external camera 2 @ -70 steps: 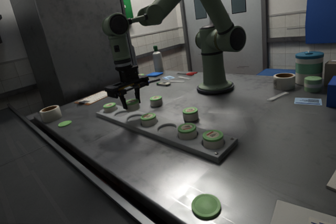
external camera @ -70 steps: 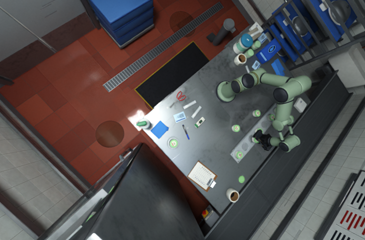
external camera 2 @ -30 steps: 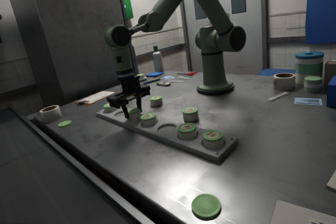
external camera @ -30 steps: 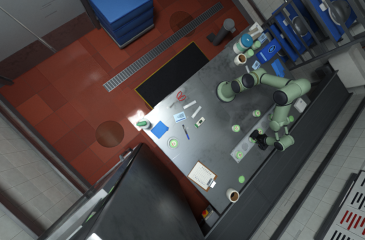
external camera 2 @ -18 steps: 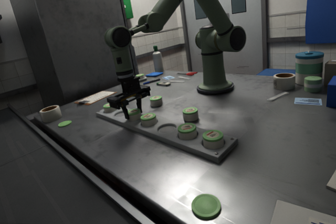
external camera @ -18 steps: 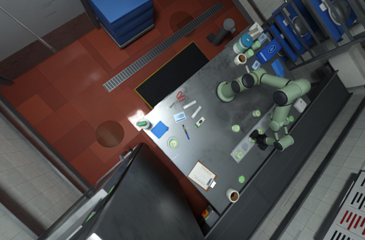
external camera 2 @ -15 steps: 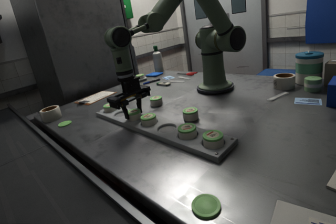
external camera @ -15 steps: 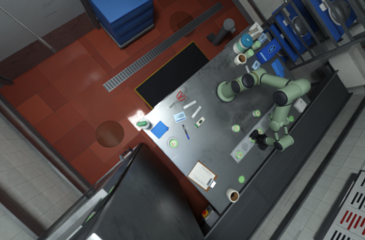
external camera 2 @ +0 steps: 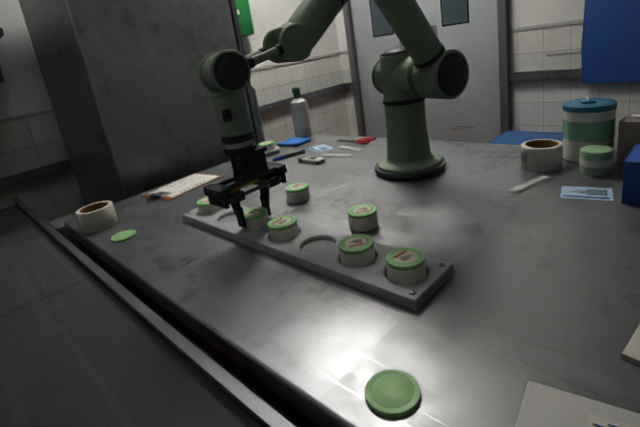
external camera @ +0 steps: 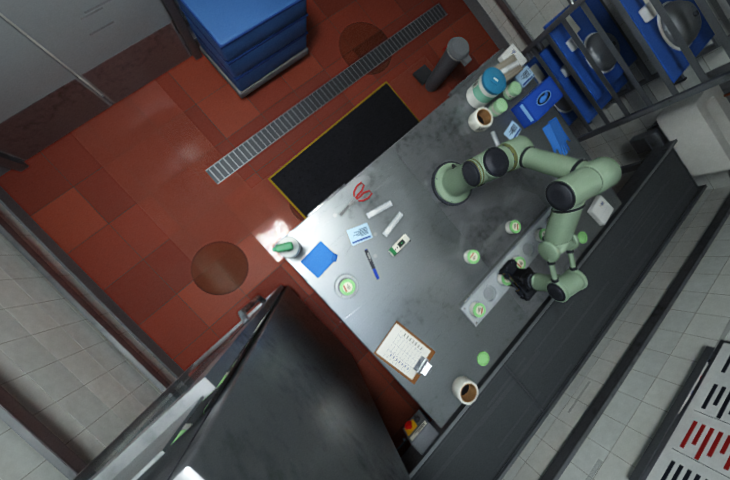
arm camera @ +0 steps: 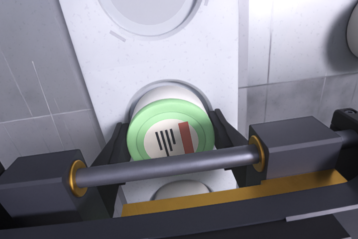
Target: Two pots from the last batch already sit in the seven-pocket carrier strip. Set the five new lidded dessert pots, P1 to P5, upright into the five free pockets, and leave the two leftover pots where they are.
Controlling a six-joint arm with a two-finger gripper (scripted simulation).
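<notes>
A green-lidded dessert pot sits upright in a pocket of the grey carrier strip. The pot is gripped by my gripper, which is closed around it. Four other pots stand in the strip: one at the far end, one beside the held pot and two at the near end. Two pockets are empty. Two more pots stand on the table behind the strip.
Behind the strip stands the arm's base, with a pen, scissors and cards beyond. Loose green lids lie near the front edge. Tape rolls and tubs stand at the table's ends.
</notes>
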